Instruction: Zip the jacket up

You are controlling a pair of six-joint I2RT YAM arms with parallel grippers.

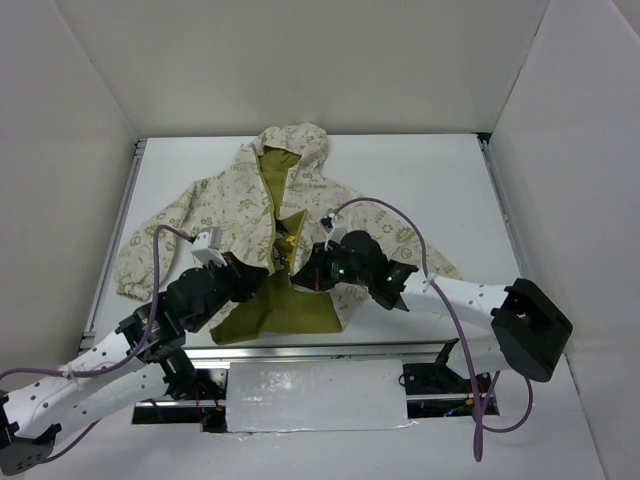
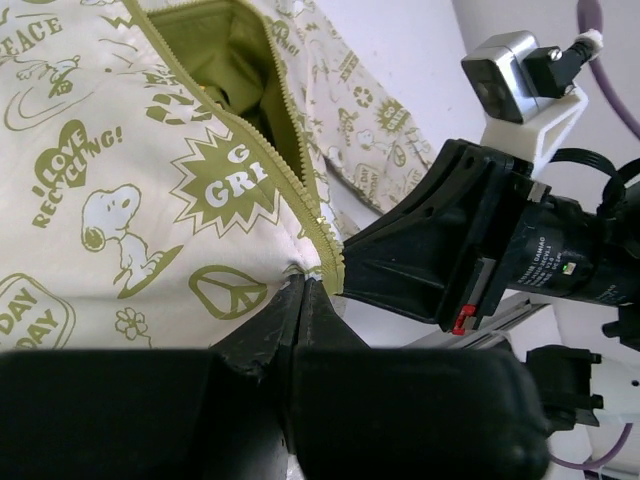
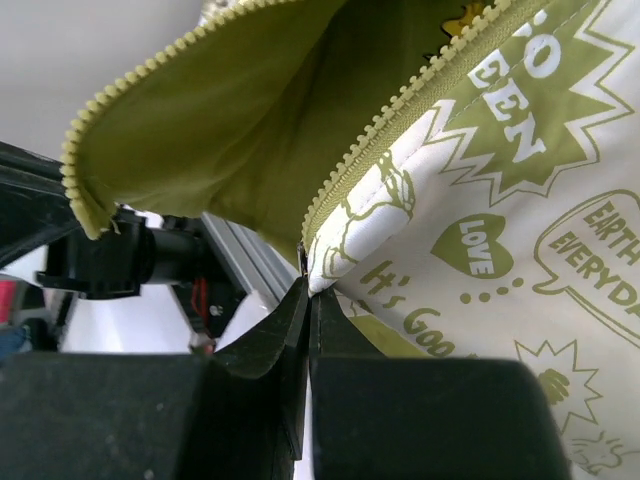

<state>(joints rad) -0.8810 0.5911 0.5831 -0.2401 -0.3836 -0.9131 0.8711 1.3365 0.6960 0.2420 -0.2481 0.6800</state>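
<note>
While the left gripper (image 2: 303, 292) and right gripper (image 3: 308, 287) clamp the jacket (image 1: 345, 195) hem, it's thinly held. A tug could free it.

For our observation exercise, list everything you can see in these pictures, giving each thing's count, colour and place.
jacket: one, cream with olive-green prints, flat on the table, hood farthest from arms
zipper: one, olive, open along the jacket's front
olive fabric: one patch, between the front panels; lining or shirt, unclear
table: one, white, under the jacket
walls: three, white, around the table
cables: two, purple, one per arm
left gripper: one, black, shut on the jacket's hem by the zipper
right gripper: one, black, shut on the opposite front hem
</note>
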